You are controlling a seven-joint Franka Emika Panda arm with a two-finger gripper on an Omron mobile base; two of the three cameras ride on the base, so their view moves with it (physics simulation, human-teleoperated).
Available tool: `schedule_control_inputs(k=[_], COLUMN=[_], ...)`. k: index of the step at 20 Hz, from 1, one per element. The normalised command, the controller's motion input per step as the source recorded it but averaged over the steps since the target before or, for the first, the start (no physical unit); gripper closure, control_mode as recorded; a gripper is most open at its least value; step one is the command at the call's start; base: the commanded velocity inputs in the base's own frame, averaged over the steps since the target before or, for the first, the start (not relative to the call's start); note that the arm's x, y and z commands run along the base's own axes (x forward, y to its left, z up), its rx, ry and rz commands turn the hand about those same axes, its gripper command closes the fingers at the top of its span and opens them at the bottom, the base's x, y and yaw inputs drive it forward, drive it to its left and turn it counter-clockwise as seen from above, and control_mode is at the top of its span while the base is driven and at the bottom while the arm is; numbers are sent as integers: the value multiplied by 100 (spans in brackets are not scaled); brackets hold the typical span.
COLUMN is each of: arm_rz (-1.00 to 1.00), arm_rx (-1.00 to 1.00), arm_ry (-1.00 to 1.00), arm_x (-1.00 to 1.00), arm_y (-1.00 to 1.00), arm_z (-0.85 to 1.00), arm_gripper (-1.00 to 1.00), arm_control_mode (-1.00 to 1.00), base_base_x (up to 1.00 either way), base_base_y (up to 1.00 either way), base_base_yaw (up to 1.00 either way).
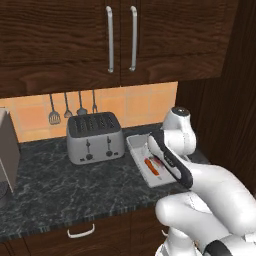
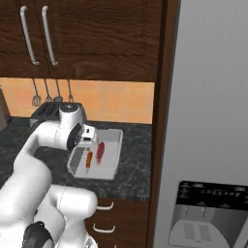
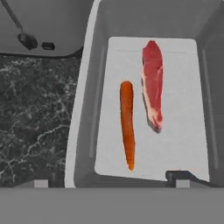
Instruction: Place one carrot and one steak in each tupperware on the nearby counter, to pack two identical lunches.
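A rectangular pale grey tupperware (image 3: 83, 109) stands on the black marbled counter (image 3: 35, 113). Inside it a carrot (image 3: 127, 124) and a steak (image 3: 152, 83) lie side by side, apart from each other. My gripper (image 3: 111, 180) hangs above the tray's near end, open, with nothing between its fingertips (image 3: 41, 182). From the right base view the same tupperware (image 2: 114, 138) holds the carrot (image 2: 89, 159) and the steak (image 2: 100, 151), with my hand just above them. In the left base view my arm covers part of the tupperware (image 1: 136, 144); the carrot (image 1: 151, 166) shows beside it.
A silver four-slot toaster (image 1: 95, 137) stands left of the tray, close to its side. Utensils (image 1: 55, 117) hang on the tiled wall behind. A tall grey fridge (image 2: 208, 145) and a dark wood panel bound the counter on the right. A grey appliance (image 1: 7, 150) sits far left.
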Motion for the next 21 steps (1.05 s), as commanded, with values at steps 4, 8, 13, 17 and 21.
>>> schedule_control_inputs(k=[4,8,13,17,21], arm_rz=[0,0,0,0,0], arm_rx=[0,0,1,3,10], arm_ry=[-17,-27,-36,-46,-45], arm_x=[-100,-100,-93,-83,-59], arm_y=[-11,-18,-20,-10,-9], arm_z=[89,89,88,50,-1], arm_gripper=[-100,-100,-100,-100,-100], arm_control_mode=[-100,-100,-100,-100,-100], base_base_x=[0,0,0,0,0], base_base_y=[0,0,0,0,0], base_base_yaw=[0,0,0,0,0])
